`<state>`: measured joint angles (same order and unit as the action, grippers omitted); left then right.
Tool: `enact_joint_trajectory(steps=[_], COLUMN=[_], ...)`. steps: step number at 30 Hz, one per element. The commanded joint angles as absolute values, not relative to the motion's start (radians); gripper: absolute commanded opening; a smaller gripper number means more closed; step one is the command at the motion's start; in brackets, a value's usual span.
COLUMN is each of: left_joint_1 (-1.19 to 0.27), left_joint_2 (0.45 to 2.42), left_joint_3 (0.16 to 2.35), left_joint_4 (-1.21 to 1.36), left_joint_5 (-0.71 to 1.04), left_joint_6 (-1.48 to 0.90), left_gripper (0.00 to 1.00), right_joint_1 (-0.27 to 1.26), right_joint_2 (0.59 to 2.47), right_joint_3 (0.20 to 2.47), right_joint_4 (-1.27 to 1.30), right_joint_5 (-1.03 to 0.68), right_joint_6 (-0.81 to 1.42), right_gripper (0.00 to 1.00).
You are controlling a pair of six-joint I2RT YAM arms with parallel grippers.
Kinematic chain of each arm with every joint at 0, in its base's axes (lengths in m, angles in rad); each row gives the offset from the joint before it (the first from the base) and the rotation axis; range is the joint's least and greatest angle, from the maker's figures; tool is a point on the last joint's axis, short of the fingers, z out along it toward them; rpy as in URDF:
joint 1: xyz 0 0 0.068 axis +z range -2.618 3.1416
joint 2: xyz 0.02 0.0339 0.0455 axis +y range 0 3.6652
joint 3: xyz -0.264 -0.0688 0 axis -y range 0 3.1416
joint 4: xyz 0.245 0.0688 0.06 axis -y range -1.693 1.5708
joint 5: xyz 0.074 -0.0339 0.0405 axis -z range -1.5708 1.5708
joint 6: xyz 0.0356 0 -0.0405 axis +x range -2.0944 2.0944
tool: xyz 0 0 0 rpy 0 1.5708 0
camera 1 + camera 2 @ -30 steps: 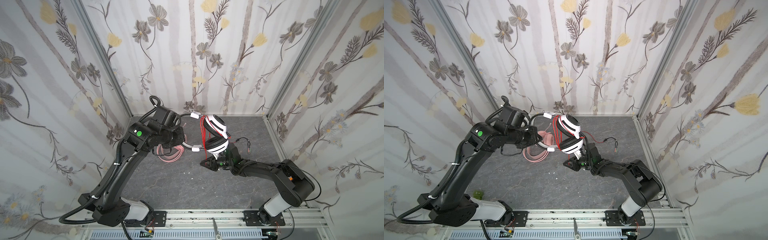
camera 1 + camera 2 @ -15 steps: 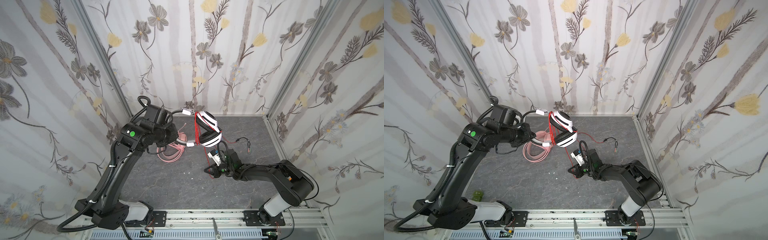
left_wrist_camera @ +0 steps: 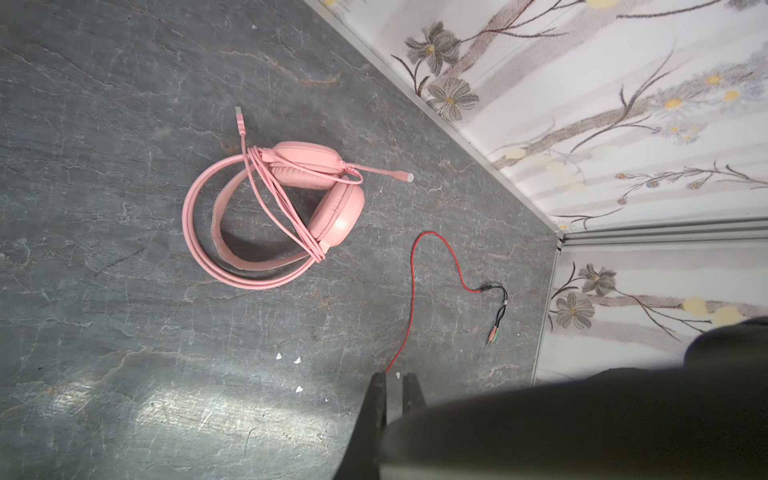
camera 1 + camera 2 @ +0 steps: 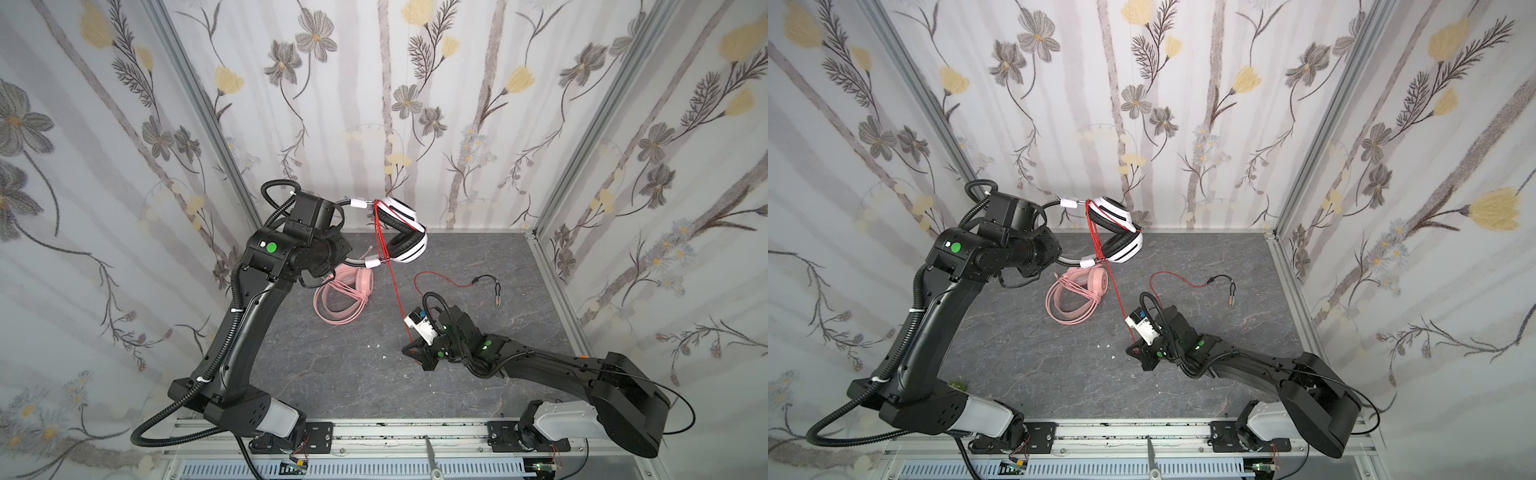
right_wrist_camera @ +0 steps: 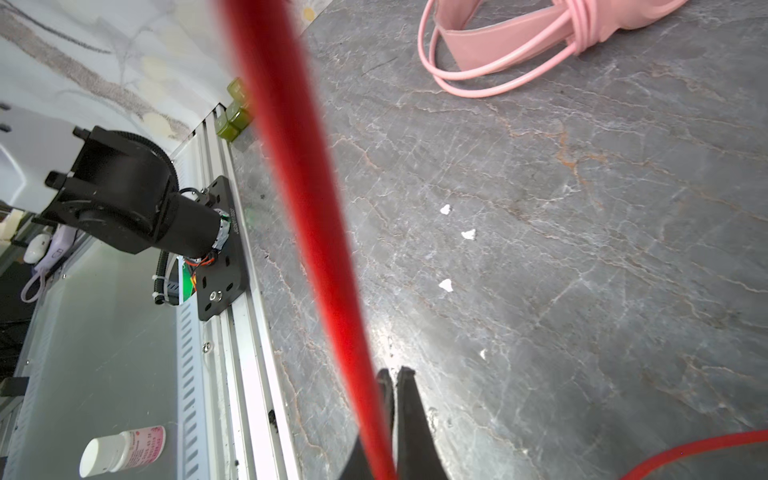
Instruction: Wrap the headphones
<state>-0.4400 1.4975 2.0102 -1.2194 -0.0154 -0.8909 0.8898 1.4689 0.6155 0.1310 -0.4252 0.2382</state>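
Where the bench lies bare, what surface and what room? (MK)

Grey stone-look tabletop (image 4: 332, 386), veined, with a few white scraps (image 5: 446, 284) near centre. Floral-papered walls (image 4: 415, 104) close off 9, 12 and 3 o'clock. Metal posts (image 4: 205, 104) stand in the back corners, and a mounting rail (image 4: 415, 432) runs along 6 o'clock. (JT)

Headsets? (MK)

Pink headset (image 4: 345, 299) lies flat at 10 o'clock, its own cord wound round the band. White-and-black headset (image 4: 409, 245) hangs in the air over the 12 o'clock edge, slightly toward 11. (JT)

Jaws? (MK)

Left gripper (image 3: 393, 376): fingers all but together. Both top views show the headband running into it, so it carries the white-and-black headset. Right gripper (image 5: 395, 372), near centre: pinched closed on the red cord (image 4: 397, 295), which runs taut from the earcups down to it. Past the grip the cord loops slack on the table to its plug (image 4: 496, 291) at 2 o'clock. (JT)

Versus one second back? (MK)

Raised headset has shifted from nearer centre toward 11–12 o'clock. Right gripper was just under the earcups. Now it sits well apart from them, toward 6 o'clock, with a longer straight run of cord between. Pink headset and plug unmoved. (JT)
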Motion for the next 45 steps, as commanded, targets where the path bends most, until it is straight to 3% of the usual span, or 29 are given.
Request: enact_joint_trajectory(steps=[1, 10, 23, 29, 37, 45], left_joint_1=[-0.422, -0.409, -0.478, -0.519, -0.524, -0.595], left_joint_2=[1.535, 1.56, 1.601, 1.613, 1.588, 1.667], left_joint_3=[2.09, 2.047, 1.954, 1.956, 1.946, 2.027], left_joint_4=[-1.146, -1.123, -1.212, -1.248, -1.228, -1.39], left_joint_5=[-0.045, -0.037, -0.403, -0.486, -0.444, -0.627], left_joint_6=[-0.956, -0.996, -0.944, -0.906, -0.872, -0.777], left_gripper=[0.0, 0.0, 0.0, 0.0, 0.0, 0.0], right_joint_1=[0.926, 0.968, 1.127, 1.13, 1.129, 1.128], right_joint_2=[1.453, 1.401, 1.328, 1.286, 1.291, 1.278], right_joint_3=[0.619, 0.74, 1.213, 1.353, 1.409, 1.477], right_joint_4=[0.032, -0.144, -0.55, -0.683, -0.81, -0.818], right_joint_5=[-0.346, -0.268, -0.132, 0.025, 0.274, 0.419], right_joint_6=[0.222, 0.166, 0.028, -0.041, -0.089, -0.126], right_gripper=[0.02, 0.03, 0.05, 0.06, 0.05, 0.08])
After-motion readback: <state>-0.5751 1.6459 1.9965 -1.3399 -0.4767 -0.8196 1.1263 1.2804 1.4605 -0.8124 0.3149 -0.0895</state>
